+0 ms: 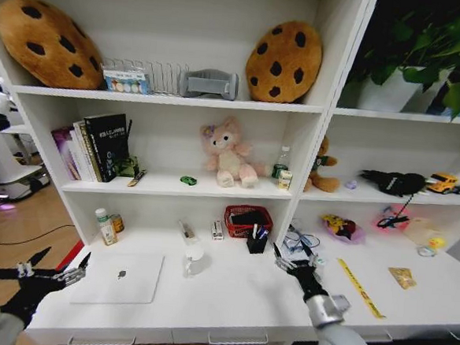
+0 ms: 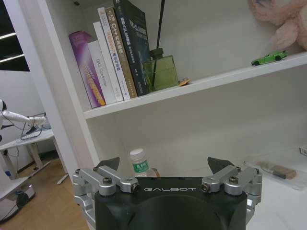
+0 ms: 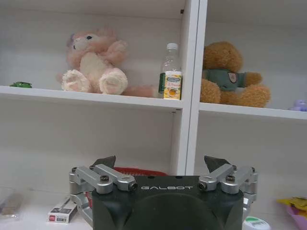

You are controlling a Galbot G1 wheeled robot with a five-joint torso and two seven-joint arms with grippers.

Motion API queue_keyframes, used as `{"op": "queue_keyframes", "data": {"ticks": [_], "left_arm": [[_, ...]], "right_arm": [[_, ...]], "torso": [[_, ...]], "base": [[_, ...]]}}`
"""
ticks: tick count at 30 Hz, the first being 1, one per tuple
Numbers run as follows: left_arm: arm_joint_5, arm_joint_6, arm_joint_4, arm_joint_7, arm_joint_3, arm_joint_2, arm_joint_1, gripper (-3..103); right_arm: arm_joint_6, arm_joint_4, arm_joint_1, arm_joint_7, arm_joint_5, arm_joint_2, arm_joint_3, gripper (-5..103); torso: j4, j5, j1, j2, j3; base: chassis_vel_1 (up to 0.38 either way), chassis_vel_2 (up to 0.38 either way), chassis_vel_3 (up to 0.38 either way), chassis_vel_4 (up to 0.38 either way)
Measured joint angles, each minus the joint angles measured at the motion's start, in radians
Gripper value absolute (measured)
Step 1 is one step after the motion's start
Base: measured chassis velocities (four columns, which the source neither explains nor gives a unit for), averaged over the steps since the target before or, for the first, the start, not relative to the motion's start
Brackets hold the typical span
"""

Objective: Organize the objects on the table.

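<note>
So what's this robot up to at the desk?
Nothing is being held yet. The robot faces a white desk under shelves, both arms out low. Its left pincer hovers open beside the closed silver laptop. Its right pincer hovers open over the desktop near the black pen cup and yellow ruler.

Two cookie cushions (image 1: 46, 40) (image 1: 284, 60) sit on the top shelf, one toward each end. Two plush bears share the middle shelf: one pink (image 1: 228, 153), one brown (image 1: 322, 166). One green toy car (image 1: 187, 181) is beside the pink bear, and one clear bottle (image 1: 282, 161) stands by the shelf's divider. Five books (image 2: 109, 52) lean together at the shelf's far left. On the table: one silver laptop (image 1: 120, 277) near the front edge, one red basket (image 1: 249, 220), one black pen cup (image 1: 257, 241), one yellow ruler (image 1: 359, 287), and two small bottles (image 1: 106, 225) at the back left corner.
</note>
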Motion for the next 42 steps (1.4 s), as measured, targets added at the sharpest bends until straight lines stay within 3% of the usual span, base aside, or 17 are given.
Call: {"op": "queue_keyframes", "data": {"ticks": [8, 15, 32, 42], "left_arm": [[0.000, 0.000, 0.000, 0.000, 0.000, 0.000, 0.000, 100], [0.000, 0.000, 0.000, 0.000, 0.000, 0.000, 0.000, 100], [0.000, 0.000, 0.000, 0.000, 0.000, 0.000, 0.000, 100], [0.000, 0.000, 0.000, 0.000, 0.000, 0.000, 0.000, 100]], "right_arm": [[0.022, 0.006, -0.089, -0.058, 0.000, 0.060, 0.082, 100], [0.028, 0.004, -0.086, -0.044, -0.025, 0.080, 0.097, 100], [0.037, -0.081, -0.042, -0.034, -0.012, 0.084, 0.049, 100], [0.004, -0.190, 0.117, 0.000, 0.017, 0.039, -0.074, 100]], "torso": [[0.0003, 0.0000, 0.000, 0.000, 0.000], [0.0003, -0.0001, 0.000, 0.000, 0.000], [0.0002, 0.0002, 0.000, 0.000, 0.000], [0.0003, -0.0003, 0.000, 0.000, 0.000]], "base": [[0.000, 0.000, 0.000, 0.000], [0.000, 0.000, 0.000, 0.000], [-0.119, -0.114, 0.108, 0.129], [0.010, 0.026, -0.010, -0.008]]}}
